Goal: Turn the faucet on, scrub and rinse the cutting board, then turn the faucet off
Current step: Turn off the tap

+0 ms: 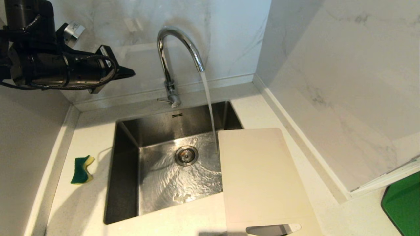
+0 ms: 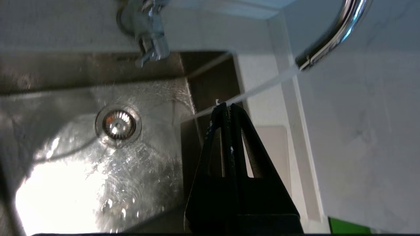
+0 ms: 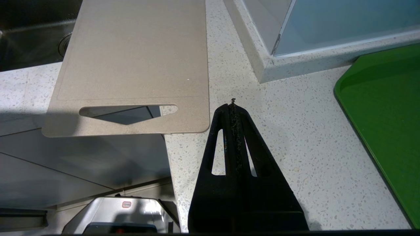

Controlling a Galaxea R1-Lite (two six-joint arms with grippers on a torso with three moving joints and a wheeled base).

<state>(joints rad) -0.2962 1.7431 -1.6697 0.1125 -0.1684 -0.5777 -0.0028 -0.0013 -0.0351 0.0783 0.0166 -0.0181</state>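
- The faucet [image 1: 170, 62] stands behind the sink [image 1: 126, 144] and is running: a stream of water [image 1: 208, 101] falls from the spout into the basin, landing just beside the far left corner of the board.
- The lever [image 1: 163, 100] at the faucet's base sticks out to the left.
- Water ripples across the sink floor around the drain [image 1: 186, 155].
- The board [image 1: 262, 180] lies flat at the sink's right side, partly over the basin and partly on the counter [image 1: 88, 203]; its handle slot is at the near end, which overhangs the counter's front edge in the right wrist view.
- The left gripper [image 1: 129, 72] hangs in the air to the left of the faucet, above the counter's back corner, pointing toward the spout. Its fingers are pressed together and hold nothing; it touches neither faucet nor lever.
- In the left wrist view the closed fingertips [image 2: 226, 109] sit in front of the stream.
- The right gripper [image 3: 232, 108] hovers well above the counter just right of the board's near end, fingers closed and empty.
- A green-and-yellow sponge [image 1: 82, 169] lies on the counter left of the sink.
- A green tray [image 1: 403, 203] sits on the counter at far right, well apart from the board.
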